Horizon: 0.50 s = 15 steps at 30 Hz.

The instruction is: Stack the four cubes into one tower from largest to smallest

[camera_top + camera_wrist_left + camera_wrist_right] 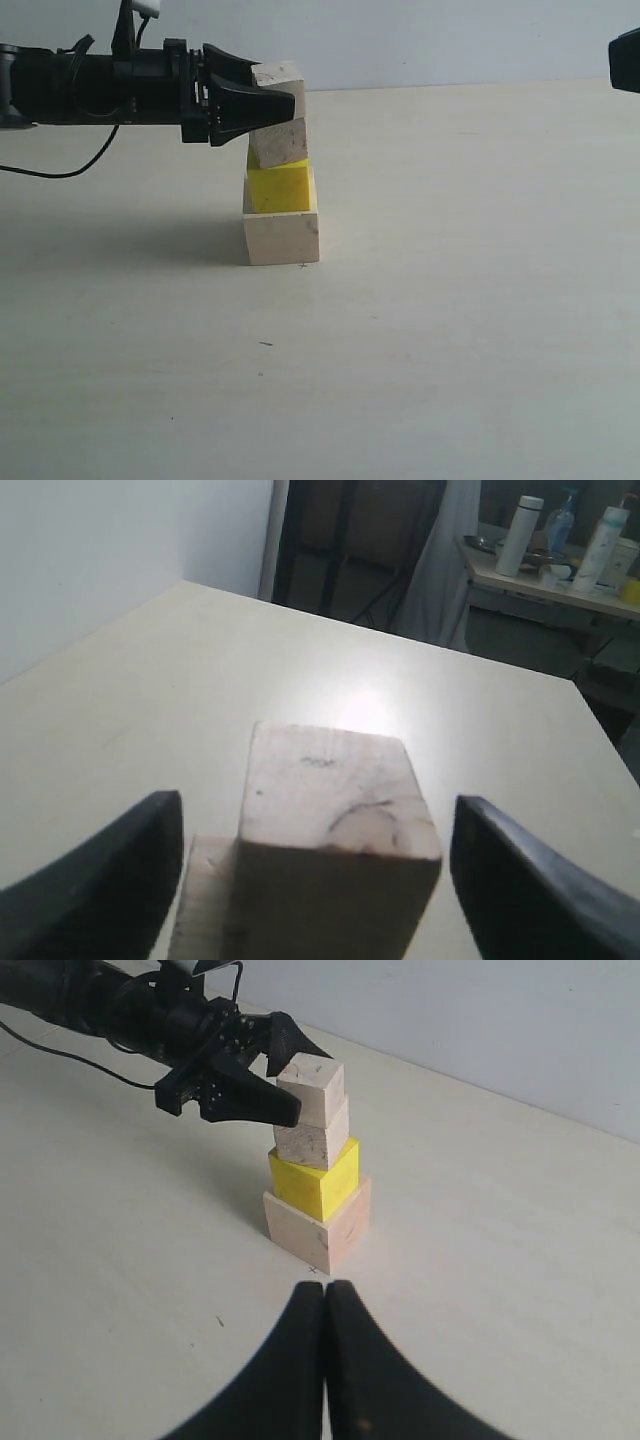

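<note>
Pale wooden blocks and one yellow block stand as a single tower [312,1175] left of centre on the table [450,300]. The large block [282,238] is at the base, the yellow block [280,187] on it, then the medium block [280,145], with the small block [280,75] on top. My left gripper [317,802] brackets the small block, jaws wide and clear of its sides. My right gripper [325,1295] hangs well apart to the right, jaws pressed together, empty. I judge the stacking done; only backing the left arm away remains.

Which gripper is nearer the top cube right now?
Left. The left gripper, open, flanks the top cube without touching; the right gripper sits shut, back from the tower.
</note>
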Available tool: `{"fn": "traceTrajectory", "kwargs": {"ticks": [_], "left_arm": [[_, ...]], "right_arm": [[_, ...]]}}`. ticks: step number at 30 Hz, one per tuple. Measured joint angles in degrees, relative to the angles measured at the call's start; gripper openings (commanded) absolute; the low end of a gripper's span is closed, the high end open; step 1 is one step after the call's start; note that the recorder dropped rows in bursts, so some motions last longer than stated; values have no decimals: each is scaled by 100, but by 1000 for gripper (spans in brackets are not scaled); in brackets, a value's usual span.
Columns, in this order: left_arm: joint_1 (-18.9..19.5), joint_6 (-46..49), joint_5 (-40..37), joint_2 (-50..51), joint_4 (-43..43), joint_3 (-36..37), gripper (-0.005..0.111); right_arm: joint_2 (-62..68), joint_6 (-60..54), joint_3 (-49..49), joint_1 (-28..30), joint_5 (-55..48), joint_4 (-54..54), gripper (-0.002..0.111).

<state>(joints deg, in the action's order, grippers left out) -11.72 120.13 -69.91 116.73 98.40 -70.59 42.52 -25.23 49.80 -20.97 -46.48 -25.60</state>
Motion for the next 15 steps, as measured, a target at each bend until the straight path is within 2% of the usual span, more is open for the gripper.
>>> {"fn": "traceTrajectory", "kwargs": {"ticks": [15], "left_arm": [[23, 0, 13, -241, 46, 0, 77]], "right_arm": [[0, 0, 0, 0, -74, -40, 0]]}}
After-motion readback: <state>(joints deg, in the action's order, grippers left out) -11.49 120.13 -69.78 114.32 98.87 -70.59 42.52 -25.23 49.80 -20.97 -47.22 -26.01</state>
